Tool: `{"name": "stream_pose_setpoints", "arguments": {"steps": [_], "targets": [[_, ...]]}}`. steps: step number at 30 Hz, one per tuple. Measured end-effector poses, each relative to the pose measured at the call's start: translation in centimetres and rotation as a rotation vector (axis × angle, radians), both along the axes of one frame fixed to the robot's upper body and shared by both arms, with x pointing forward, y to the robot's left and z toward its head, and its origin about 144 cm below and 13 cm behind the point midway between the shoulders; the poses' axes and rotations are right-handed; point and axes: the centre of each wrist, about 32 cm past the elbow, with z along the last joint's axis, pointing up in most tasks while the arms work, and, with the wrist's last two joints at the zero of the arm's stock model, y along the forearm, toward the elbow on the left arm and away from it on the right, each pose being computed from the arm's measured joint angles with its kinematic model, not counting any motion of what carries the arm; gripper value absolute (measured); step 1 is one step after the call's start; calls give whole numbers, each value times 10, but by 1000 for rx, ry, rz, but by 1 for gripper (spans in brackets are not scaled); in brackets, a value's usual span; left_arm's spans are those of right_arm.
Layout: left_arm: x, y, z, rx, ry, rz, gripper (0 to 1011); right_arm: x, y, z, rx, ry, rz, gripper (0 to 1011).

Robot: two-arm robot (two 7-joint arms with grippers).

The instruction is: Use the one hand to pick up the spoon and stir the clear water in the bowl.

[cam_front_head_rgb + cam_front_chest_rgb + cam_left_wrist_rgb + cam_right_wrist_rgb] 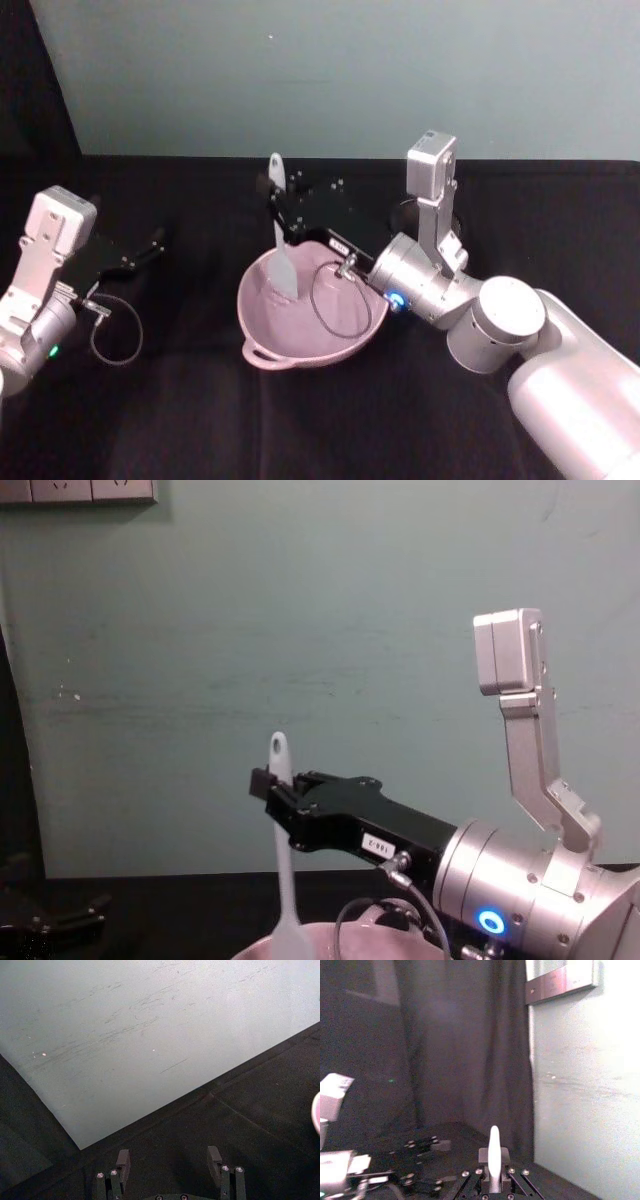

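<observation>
The spoon is gripped upright by its handle in the clenched right claw. Its blade hangs below the claw, inside the bowl that sits under the claw on the table. Pick-up is judged done and stirring is judged to remain. The left claw is parked well apart with its fingers spread.
</observation>
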Motion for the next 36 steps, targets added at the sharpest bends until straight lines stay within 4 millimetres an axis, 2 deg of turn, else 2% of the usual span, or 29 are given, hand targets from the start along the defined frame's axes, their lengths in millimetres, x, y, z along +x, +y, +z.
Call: {"name": "stream_pose_setpoints", "arguments": {"steps": [6,12,18,25,31,36], "targets": [[0,0,0,0,0,0,1011,11,-6,2,-9,-34,-58,121],[0,0,0,0,0,0,1011,15,-20,6,-23,-55,-88,121],[0,0,0,0,0,0,1011,2,-42,9,-44,-49,-64,121],[0,0,0,0,0,0,1011,-18,-57,14,-38,-17,4,120],[0,0,0,0,0,0,1011,-31,-56,15,-11,-8,44,120],[0,0,0,0,0,0,1011,-35,-46,15,13,14,77,121]]}}
